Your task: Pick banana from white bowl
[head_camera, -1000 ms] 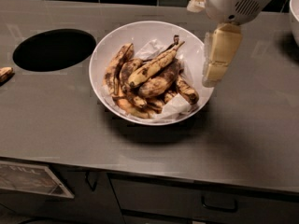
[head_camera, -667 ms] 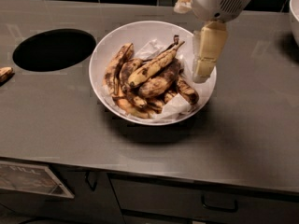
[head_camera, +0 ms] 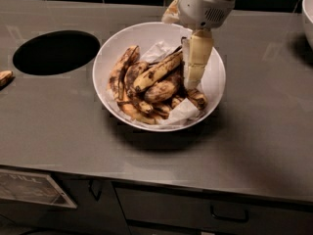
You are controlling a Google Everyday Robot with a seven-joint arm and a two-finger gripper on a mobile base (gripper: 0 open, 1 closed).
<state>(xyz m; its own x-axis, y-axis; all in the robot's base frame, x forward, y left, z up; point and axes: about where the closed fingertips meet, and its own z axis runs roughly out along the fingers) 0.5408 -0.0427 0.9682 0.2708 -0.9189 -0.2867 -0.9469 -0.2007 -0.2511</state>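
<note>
Jaws fully open. Gripper (head_camera: pixel 195 80) shifted left and lower within 1 second, from over the right rim to inside the bowl (head_camera: pixel 105 62), tip now beside the right end of the banana (head_camera: pixel 157 71). Probably closing in for the grasp, nothing lifted yet.

Bottom of frame: dark drawer fronts. Above, a matte grey counter (head_camera: pixel 254 146). Centre: glossy, wide, shallow bowl lined with crumpled paper (head_camera: pixel 183 112). Banana long, slim, speckled yellow, lying diagonally on top of shorter browned ones, likely soft. Upper left: 1 round black hole (head_camera: pixel 56 52).
</note>
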